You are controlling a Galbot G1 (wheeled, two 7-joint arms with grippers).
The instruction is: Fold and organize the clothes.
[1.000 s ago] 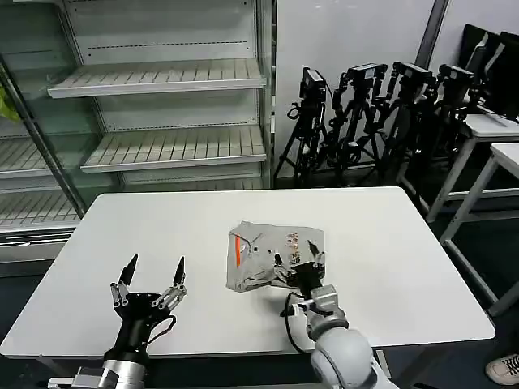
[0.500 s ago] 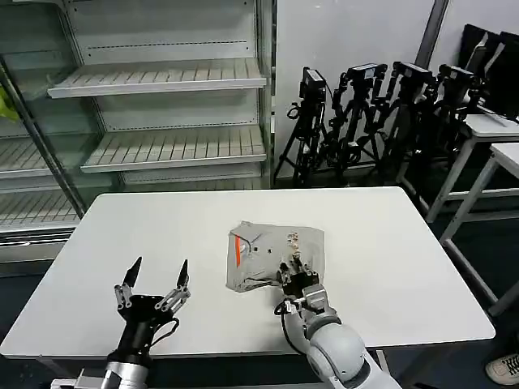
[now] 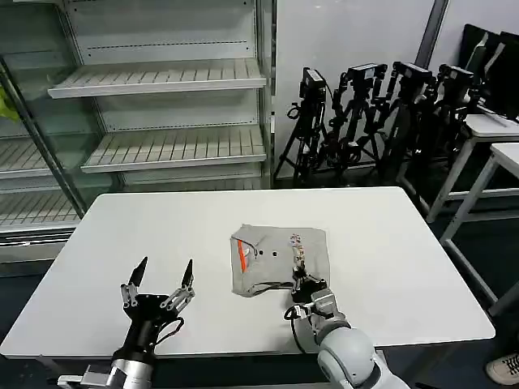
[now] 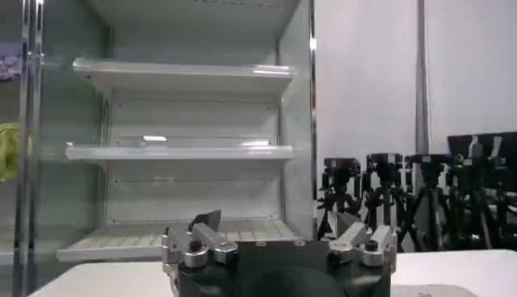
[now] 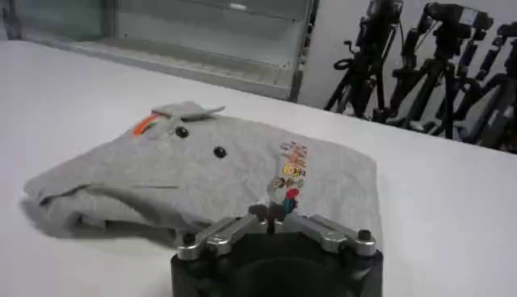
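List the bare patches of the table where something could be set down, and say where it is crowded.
Bare: far strip of the table; right side beyond the T-shirt. Crowded: near edge, left gripper open, right gripper at the shirt's hem.

Left end effector point(image 3: 161, 275) spread, right end effector point(image 3: 302, 279) closed

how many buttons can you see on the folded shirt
2. Both dark buttons sit on the grey T-shirt just below the collar, near the orange-red neck label: one nearest the collar, the other a little farther toward the chest print. Folds may hide more.
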